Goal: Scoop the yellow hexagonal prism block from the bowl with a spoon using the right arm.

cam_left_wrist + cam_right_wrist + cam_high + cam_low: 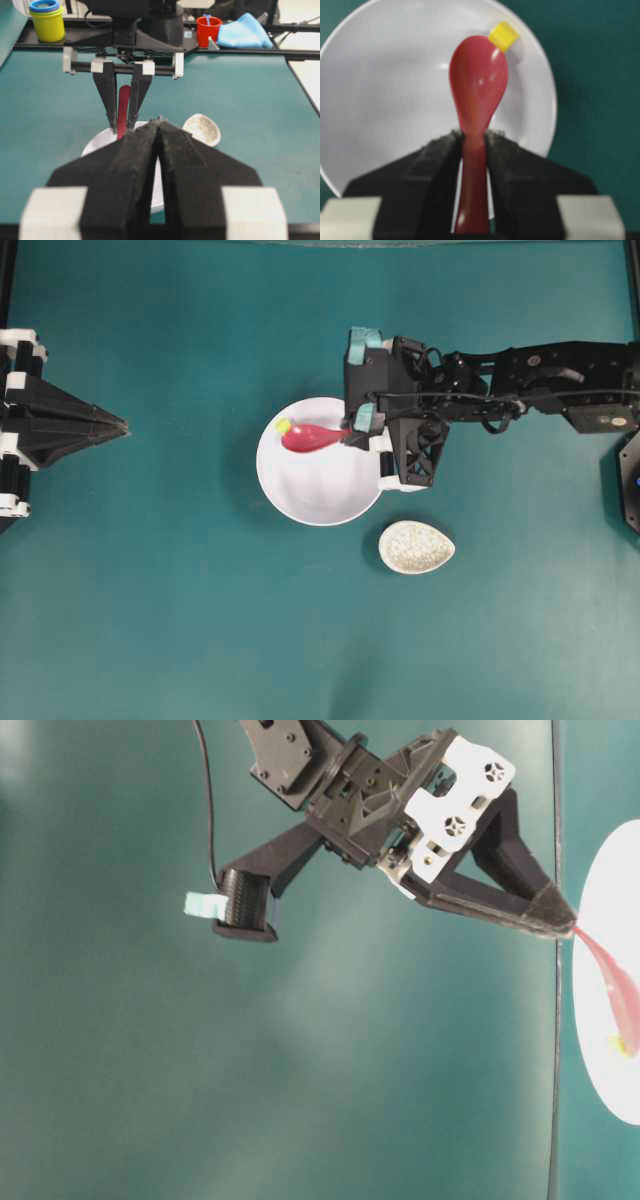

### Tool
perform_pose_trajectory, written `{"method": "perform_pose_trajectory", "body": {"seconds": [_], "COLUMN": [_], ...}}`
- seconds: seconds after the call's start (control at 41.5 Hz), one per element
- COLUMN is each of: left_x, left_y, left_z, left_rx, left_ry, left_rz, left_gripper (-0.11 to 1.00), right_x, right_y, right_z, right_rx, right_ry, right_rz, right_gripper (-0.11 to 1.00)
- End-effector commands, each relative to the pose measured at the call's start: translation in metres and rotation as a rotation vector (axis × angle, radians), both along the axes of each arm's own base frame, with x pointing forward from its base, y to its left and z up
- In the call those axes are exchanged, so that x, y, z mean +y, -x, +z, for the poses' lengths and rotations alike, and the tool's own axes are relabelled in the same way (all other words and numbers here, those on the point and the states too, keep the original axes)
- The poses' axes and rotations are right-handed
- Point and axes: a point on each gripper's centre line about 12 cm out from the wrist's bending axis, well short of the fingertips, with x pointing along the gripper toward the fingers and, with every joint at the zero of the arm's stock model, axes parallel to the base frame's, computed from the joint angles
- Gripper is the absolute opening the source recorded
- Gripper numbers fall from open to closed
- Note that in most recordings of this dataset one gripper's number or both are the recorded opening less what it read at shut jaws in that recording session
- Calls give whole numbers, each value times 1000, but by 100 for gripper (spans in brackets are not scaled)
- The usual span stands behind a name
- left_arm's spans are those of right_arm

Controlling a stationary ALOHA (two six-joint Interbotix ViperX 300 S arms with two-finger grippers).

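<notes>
Nearest the right wrist camera, the right gripper (472,145) is seen clenched on the handle of the spoon (477,90), with the jaws pressed against both sides of the pink-red stem. Beyond the jaws, the scoop is held out over the bowl (380,90), hollow side up. At the scoop's far tip, the yellow hexagonal prism block (503,35) is seen touching the rim of the scoop, close to the bowl's far wall; it is judged not yet carried in the hollow.

For the step in hand, the tip should be kept low against the bowl's inner surface and eased under the block, so that the wall behind serves as a stop. A level scoop is advised on lifting, since so small a block would roll off a tilted one. A push too fast could drive the block up and over the rim.

Farther off, in the overhead view, a speckled oval dish (416,546) is noted just beside the bowl, apart from it. The left gripper (100,427) is parked well away at the table's left edge, jaws closed together and holding nothing.

Farthest back, in the left wrist view, a yellow tub (46,21), a red cup (208,30) and a blue cloth (244,31) are noted. No brand, label or writing can be read anywhere.
</notes>
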Motion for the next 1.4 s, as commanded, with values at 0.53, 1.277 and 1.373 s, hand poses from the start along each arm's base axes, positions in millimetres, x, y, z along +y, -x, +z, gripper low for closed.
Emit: {"method": "perform_pose_trajectory", "body": {"seconds": [0.53, 1.277, 1.373], "left_x": [0, 0, 0], "left_y": [-3, -3, -3], "left_z": [8, 8, 8], "left_rx": [-21, -20, -20], "left_ry": [2, 0, 0], "left_rz": [1, 1, 1], "left_gripper": [0, 0, 0], "right_x": [-3, 0, 1], "right_y": [-1, 4, 8], "right_z": [17, 40, 51], "right_rx": [-87, -162, -187], "right_ry": [30, 52, 66], "right_rz": [-8, -1, 9], "right_gripper": [24, 24, 24]}}
